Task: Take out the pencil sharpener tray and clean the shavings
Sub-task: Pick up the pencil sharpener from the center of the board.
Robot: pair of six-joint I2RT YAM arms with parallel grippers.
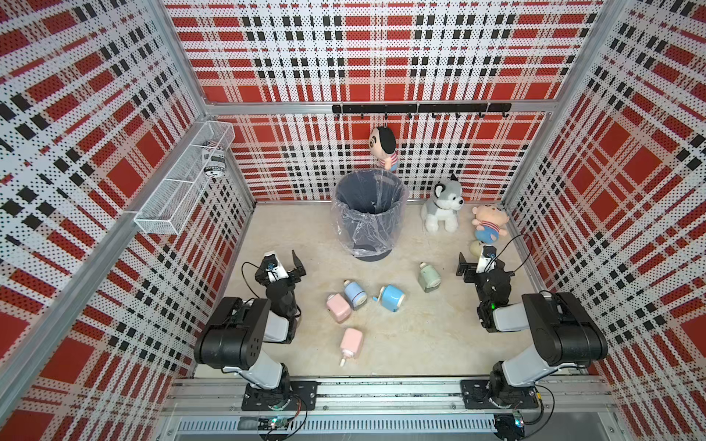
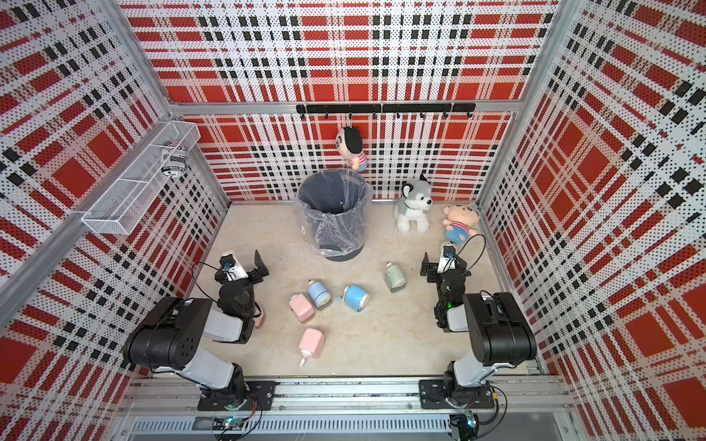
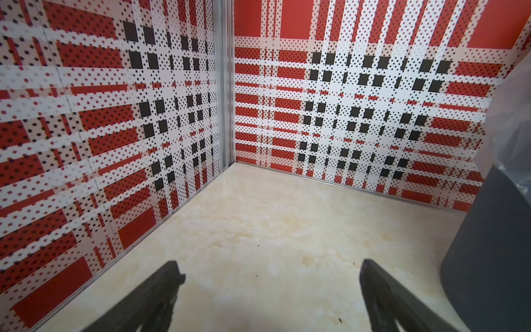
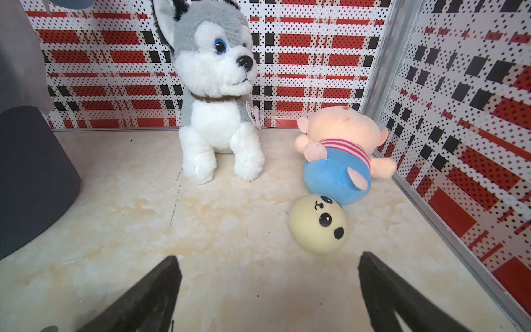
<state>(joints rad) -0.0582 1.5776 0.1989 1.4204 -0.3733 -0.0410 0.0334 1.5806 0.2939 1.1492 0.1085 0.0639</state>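
Note:
Several pencil sharpeners lie on the beige tabletop between my arms in both top views: a pink one [image 1: 338, 307], a light blue one [image 1: 355, 294], a blue one tipped on its side [image 1: 392, 298], a green one [image 1: 429, 277] and another pink one [image 1: 351, 343] nearer the front. Their trays are hidden inside them, and no shavings show. My left gripper [image 1: 282, 264] [image 3: 270, 266] hovers open and empty left of the group. My right gripper [image 1: 479, 263] [image 4: 268, 258] is open and empty to the right of the green sharpener.
A grey bin [image 1: 368, 214] lined with a clear bag stands at the back centre. A plush husky [image 4: 218, 95], a pig doll [image 4: 342, 155] and a yellow round toy [image 4: 317, 224] sit at the back right. A wire shelf [image 1: 183, 179] hangs on the left wall.

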